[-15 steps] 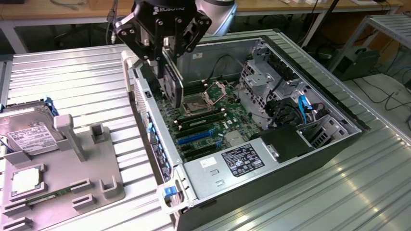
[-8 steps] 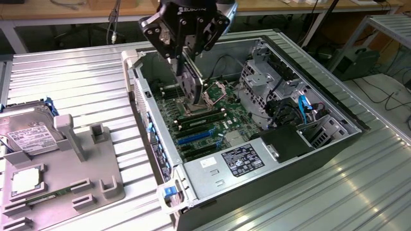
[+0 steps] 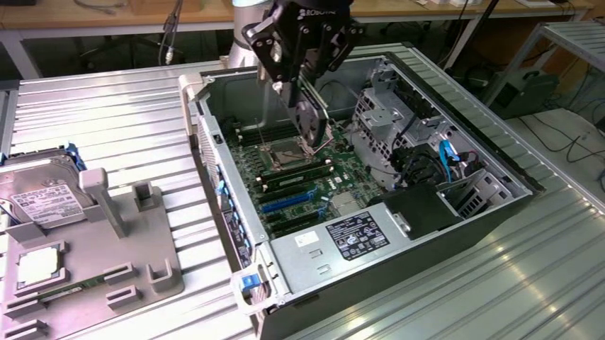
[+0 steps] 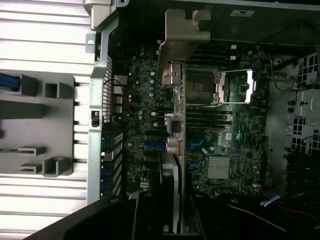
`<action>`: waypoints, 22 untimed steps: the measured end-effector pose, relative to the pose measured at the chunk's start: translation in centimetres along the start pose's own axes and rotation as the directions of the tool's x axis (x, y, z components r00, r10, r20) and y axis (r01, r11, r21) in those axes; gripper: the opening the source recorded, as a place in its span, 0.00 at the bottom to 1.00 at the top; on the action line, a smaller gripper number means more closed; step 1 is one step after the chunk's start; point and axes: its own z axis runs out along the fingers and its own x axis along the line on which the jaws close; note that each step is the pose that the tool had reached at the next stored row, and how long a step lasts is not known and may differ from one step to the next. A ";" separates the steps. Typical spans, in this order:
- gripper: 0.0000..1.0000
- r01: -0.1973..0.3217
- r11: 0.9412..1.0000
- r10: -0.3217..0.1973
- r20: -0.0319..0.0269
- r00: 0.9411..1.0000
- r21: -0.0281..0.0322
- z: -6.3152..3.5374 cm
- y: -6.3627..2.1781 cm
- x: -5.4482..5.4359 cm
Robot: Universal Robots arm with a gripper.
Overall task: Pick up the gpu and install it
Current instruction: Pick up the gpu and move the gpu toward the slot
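Now the gpu (image 3: 310, 124) hangs edge-down above the open computer case (image 3: 472, 152). The end effector (image 3: 300, 88) pinches it, its fingers drawn narrow on the card's upper end. From the wrist view the gpu (image 4: 176, 115) shows edge-on, with its silver bracket (image 4: 182, 40) toward the case's back wall. It sits over the motherboard (image 4: 235, 130), just beside the open processor socket (image 4: 217, 87). Its lower edge is clear of the board.

Around it on the motherboard (image 3: 317, 180) lie the processor socket (image 3: 283, 152), long memory slots (image 3: 297, 177) and blue card slots (image 3: 283, 203). A silver heatsink (image 4: 218, 167) sits farther along. Close on the exterior view's right stands a metal drive cage (image 3: 387, 113), with blue cables (image 3: 444, 152) beyond it. A power supply (image 3: 355, 237) with a dark label fills the near end of the case.

Well apart, on the exterior view's left, a grey holder tray (image 3: 132, 248) carries a hard drive (image 3: 38, 195), a processor chip (image 3: 38, 263) and a green memory stick (image 3: 76, 287).

Everything rests on a ribbed metal table (image 3: 113, 113). Behind it run wooden benches (image 3: 95, 18), and loose wires (image 3: 567, 138) trail on the floor.
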 end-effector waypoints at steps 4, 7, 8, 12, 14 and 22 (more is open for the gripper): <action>0.28 -0.002 1.000 0.002 -0.001 1.000 0.011 0.13 0.27 -1.4; 0.28 -0.005 1.000 0.005 -0.001 1.000 0.011 0.28 0.36 -2.4; 0.28 -0.006 1.000 0.006 -0.001 1.000 0.011 0.34 0.40 -2.9; 0.28 -0.011 1.000 0.011 0.000 1.000 0.011 0.52 0.51 -4.2; 0.28 -0.013 1.000 0.013 0.000 1.000 0.012 0.59 0.60 -4.8; 0.28 -0.028 1.000 0.028 0.000 1.000 0.012 0.96 0.81 -7.3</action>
